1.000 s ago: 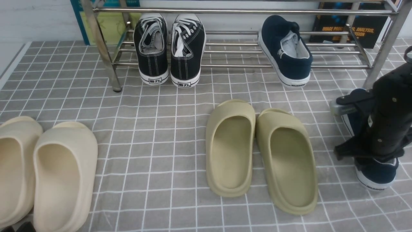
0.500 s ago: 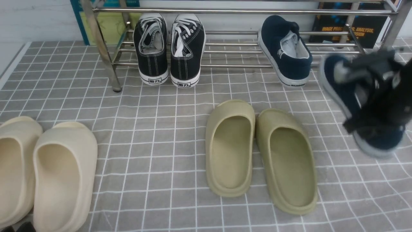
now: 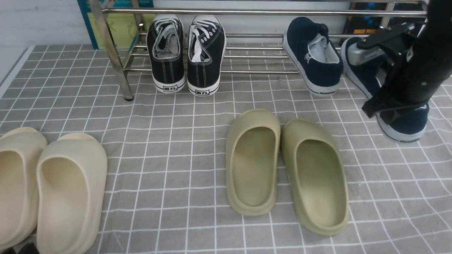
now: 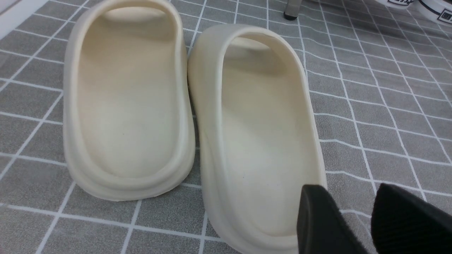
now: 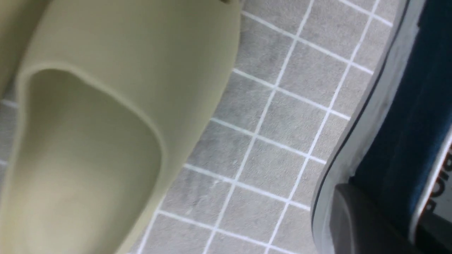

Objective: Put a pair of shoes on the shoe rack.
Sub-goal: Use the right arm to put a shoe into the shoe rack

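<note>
Right fingers [image 5: 356, 215]: clenched on navy-blue canvas slip-on shoe with white rubber sole [image 3: 406, 123], toe toward shiny silver metal-tube shoe rack [image 3: 261, 12], just beside racked mate [image 3: 314, 56]. Left fingers [image 4: 325, 218]: released, idle. Risk: toe snagging the front bar; soft canvas slipping from the grip.

Gleams with polished, mirror-bright metal tubing all along the shoe rack [image 3: 247, 12]. Shows matt woven canvas over smooth white rubber soles on the racked navy shoe [image 3: 314, 67] and the gripped navy shoe [image 3: 411, 123], with soft grey cloth lining. Same matt canvas, white-stitched, on the sneakers [image 3: 204, 60]. Smooth, matt moulded foam on the olive slippers [image 3: 252, 165] and cream slippers [image 3: 70, 190]. Thin, slightly wrinkled woven fabric in the grey checked cloth [image 3: 169, 141] underneath.
</note>
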Controlling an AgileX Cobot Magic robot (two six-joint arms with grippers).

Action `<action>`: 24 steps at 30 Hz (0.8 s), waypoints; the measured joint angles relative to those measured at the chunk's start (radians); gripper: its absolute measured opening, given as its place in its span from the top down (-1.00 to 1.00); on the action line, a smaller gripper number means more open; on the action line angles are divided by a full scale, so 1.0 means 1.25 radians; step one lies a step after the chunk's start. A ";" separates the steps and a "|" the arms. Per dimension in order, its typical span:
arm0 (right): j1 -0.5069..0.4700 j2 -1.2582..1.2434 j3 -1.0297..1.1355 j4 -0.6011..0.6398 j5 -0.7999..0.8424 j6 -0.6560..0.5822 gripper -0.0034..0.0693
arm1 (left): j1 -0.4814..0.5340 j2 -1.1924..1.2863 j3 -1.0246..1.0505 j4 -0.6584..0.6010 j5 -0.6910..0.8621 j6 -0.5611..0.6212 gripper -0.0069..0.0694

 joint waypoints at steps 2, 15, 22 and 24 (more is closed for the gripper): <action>0.000 0.016 -0.007 -0.013 -0.016 0.000 0.81 | 0.000 0.000 0.000 0.000 0.000 0.000 0.19; -0.001 0.219 -0.245 -0.098 -0.104 -0.021 0.81 | 0.000 0.000 0.000 0.000 0.000 0.000 0.19; -0.006 0.319 -0.369 -0.122 -0.111 -0.021 0.81 | 0.000 0.000 0.000 0.000 0.000 0.000 0.19; -0.007 0.334 -0.384 -0.126 -0.111 -0.022 0.79 | 0.000 0.000 0.000 0.000 0.000 0.000 0.19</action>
